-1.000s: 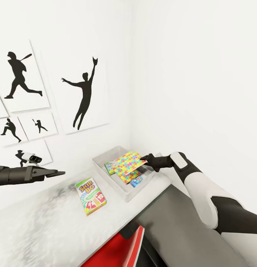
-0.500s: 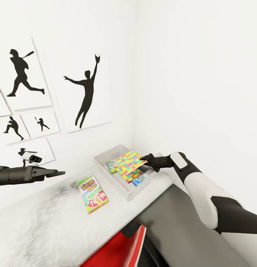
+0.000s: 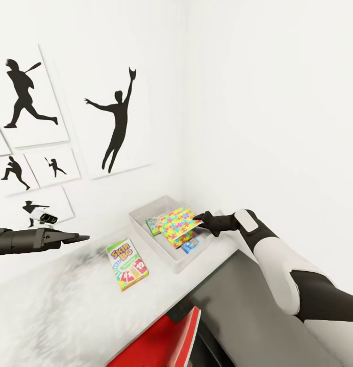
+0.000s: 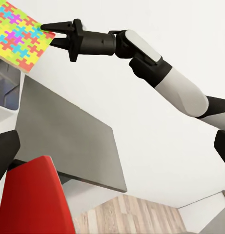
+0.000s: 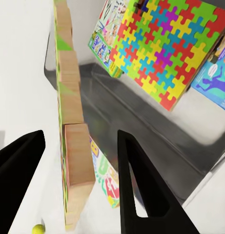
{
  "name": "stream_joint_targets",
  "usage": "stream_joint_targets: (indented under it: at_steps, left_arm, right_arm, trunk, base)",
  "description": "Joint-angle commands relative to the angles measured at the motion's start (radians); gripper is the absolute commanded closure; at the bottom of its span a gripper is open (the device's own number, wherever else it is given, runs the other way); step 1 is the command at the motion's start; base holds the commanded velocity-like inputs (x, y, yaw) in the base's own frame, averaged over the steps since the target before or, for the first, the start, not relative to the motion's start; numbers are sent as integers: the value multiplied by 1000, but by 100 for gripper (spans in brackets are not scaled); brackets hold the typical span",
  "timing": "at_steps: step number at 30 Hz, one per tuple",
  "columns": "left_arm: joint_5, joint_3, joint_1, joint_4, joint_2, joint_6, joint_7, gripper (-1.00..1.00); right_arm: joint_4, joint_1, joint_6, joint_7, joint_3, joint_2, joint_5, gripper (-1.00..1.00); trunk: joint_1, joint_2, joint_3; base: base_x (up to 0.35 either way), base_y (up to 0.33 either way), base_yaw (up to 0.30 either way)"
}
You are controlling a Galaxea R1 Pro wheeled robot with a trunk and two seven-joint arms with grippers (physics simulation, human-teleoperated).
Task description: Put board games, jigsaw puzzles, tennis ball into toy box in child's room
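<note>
A: What sits around the toy box [image 3: 146, 216]?

B: It stands on the counter [image 3: 69, 306] in the corner under the baseball silhouette pictures [image 3: 115, 122]. A SKIP-BO game [image 3: 126, 264] lies flat on the counter just beside it. A red chair [image 3: 166, 339] is below the counter edge.

A: And the right claw [image 3: 199, 219]?

B: It is open around the edge of a jigsaw puzzle [image 3: 180, 224], which is tilted over the box. Inside lie another jigsaw puzzle [image 5: 168, 46] and two printed game boxes [image 5: 105, 39].

A: The left claw [image 3: 79, 237]?

B: Held over the counter, well apart from the box; I cannot tell whether it is open.

A: Any change?

B: The view has shifted slightly; the puzzle is still tilted over the box.

A: Anything extra from the wrists?

B: The right wrist view shows the tennis ball [image 5: 39, 228] beyond the box.
</note>
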Motion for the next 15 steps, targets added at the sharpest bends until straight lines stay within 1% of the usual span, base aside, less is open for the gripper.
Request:
stream_joint_targets:
  at_steps: [1,12,15]
  left_arm:
    - [1,-2,-1,0,1,11,-5,-100]
    - [0,-1,-1,0,1,11,-5,-100]
    - [0,0,-1,0,1,11,-5,-100]
  right_arm:
    - [-1,-1,5,0,-9,1,5,100]
    - [-2,-1,4,1,-8,2,5,100]
    - [-40,-1,4,2,-5,2,5,100]
  trunk:
    - [1,-2,-4]
    - [1,-2,-22]
    - [1,-2,-27]
  base:
    - [0,0,0]
    - [0,0,0]
    - [0,0,0]
